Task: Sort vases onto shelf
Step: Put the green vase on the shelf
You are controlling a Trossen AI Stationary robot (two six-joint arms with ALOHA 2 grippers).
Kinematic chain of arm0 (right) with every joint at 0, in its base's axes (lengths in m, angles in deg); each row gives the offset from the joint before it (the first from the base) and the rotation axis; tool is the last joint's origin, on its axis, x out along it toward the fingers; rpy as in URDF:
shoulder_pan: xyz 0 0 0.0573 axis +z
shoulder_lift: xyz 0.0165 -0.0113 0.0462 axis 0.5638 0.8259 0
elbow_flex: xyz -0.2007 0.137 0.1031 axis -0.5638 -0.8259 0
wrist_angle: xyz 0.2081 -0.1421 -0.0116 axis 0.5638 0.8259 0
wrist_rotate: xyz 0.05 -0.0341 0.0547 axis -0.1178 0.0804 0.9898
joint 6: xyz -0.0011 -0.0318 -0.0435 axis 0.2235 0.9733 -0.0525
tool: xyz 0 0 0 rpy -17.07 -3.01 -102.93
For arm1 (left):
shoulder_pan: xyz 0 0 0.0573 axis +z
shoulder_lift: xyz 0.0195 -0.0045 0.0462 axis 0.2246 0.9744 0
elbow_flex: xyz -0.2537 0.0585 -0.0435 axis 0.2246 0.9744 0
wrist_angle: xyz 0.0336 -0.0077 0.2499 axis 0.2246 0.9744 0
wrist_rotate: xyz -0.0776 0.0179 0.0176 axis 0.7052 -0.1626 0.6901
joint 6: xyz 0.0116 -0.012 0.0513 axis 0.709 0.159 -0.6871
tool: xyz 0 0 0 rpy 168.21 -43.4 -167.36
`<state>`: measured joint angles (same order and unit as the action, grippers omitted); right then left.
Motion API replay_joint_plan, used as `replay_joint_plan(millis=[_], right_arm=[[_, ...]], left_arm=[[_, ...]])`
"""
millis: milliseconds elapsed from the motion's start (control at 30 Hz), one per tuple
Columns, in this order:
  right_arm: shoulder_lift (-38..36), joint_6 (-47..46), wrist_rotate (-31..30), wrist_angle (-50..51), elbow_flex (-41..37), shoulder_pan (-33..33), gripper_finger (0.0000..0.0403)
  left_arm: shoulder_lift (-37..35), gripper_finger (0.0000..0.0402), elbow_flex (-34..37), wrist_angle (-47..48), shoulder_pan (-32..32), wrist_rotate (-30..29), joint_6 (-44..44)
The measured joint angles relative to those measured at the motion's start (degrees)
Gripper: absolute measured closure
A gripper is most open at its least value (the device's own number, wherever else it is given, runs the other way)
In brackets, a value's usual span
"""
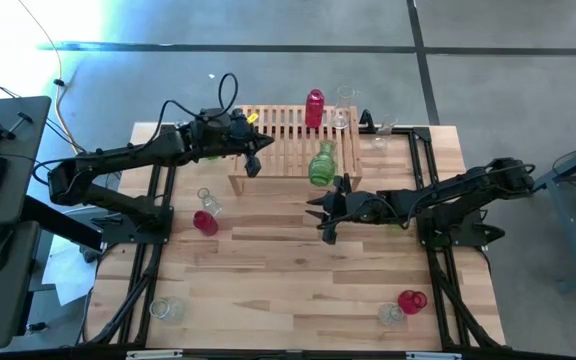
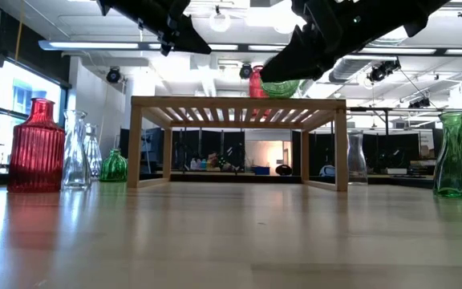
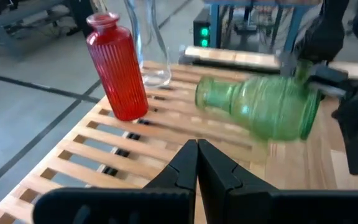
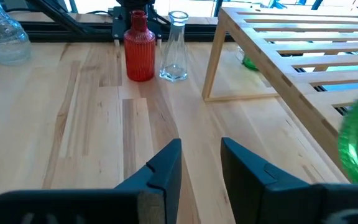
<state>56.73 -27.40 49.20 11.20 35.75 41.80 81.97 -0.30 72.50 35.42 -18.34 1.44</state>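
A green vase (image 1: 321, 168) is lying nearly on its side across the slats at the near right corner of the shelf (image 1: 278, 130). Its neck is pointing toward the far side, and it is too blurred to tell whether it is settling or rolling. The right gripper (image 1: 320, 215) is hanging just near of that corner with its fingers parted and nothing between them, which suggests the vase is free of any grasp and is tipping rather than standing as intended. The left gripper (image 1: 253, 160) is hovering over the left part of the slats, clenched tight and carrying nothing, apparently keeping clear of the right arm's work. Two vases are standing upright side by side at the far right of the rack, a red ribbed vase (image 1: 314, 108) and a clear vase (image 1: 343, 112), so three are sitting on the shelf, one of each colour. The rest are waiting on the plank table (image 1: 298, 280), probably spread out so each can be reached singly. Of the red vases (image 1: 205, 222), three are showing in all, with one on the left side of the table and one near the right front corner. Of the clear vases (image 1: 208, 200), at least five are showing. Green vases (image 2: 458, 156) are numbering three, counting a small one to the left of the shelf and a taller one at the right.
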Motion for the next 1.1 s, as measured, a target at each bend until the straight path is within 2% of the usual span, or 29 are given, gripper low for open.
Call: replay_joint_plan(millis=[133,367,600,767,900,1000,1100], right_arm=[[-2.7,-1.3,0.1,3.3,0.0,0.5,0.0308],[-8.0,-4.2,0.1,9.8,0.0,1.7,0.0308],[-10.4,-4.7,-1.8,11.6,0.0,1.3,0.0308],[-10.9,-0.5,-5.3,11.9,0.1,-0.3,0.0308],[-11.3,3.0,-7.8,20.3,4.2,-3.1,0.0306],[-11.3,6.4,-7.8,27.4,8.5,-5.8,0.0287],[-10.4,10.9,-7.8,32.4,12.4,-8.6,0.0246]], left_arm=[[-0.6,0.0401,4.6,-6.5,0.1,4.4,2.9],[-0.9,0.0401,11.1,-13.8,-0.1,5.8,4.9],[-0.9,0.0401,11.7,-13.2,-0.2,5.9,7.0],[-0.9,0.0387,11.7,-13.1,-0.4,6.0,6.9],[-0.9,0.0374,11.7,-12.7,-0.4,6.0,5.9],[-0.9,0.0372,11.7,-12.6,-0.4,5.9,5.0],[-0.9,0.0376,11.7,-12.6,-0.3,5.9,4.2]])
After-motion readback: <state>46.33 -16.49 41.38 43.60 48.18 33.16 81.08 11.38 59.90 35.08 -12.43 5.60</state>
